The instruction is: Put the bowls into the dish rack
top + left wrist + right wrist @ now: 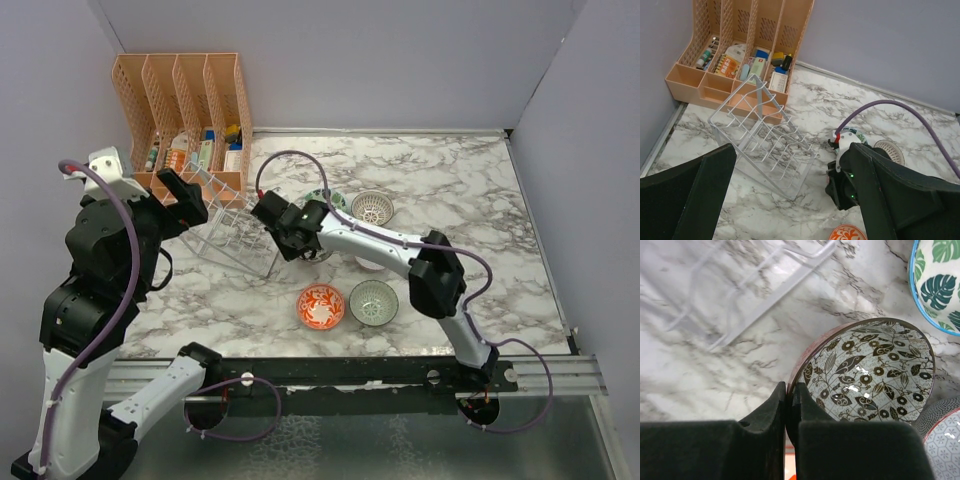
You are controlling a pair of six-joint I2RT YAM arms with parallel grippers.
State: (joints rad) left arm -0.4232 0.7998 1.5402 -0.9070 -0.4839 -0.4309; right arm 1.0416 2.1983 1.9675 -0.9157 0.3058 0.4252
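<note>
My right gripper (pixel 790 390) is shut on the rim of a bowl (pixel 870 370) with a brown leaf pattern inside and a dark red outside, just right of the clear dish rack (pixel 232 232). My arm hides most of that bowl in the top view. The green-white leaf bowl (pixel 325 200), the white lattice bowl (pixel 372 207), the orange-red bowl (pixel 321 306) and the pale green bowl (pixel 373 302) stand on the table. A speckled bowl (pixel 945 435) sits beside the held one. My left gripper (pixel 180 200) is open and empty, above the rack's left end.
The orange file organizer (pixel 185 100) with small items stands at the back left, behind the rack (pixel 765 135). Grey walls close the left, back and right. The right arm (pixel 400 250) stretches across the table's middle over the bowls.
</note>
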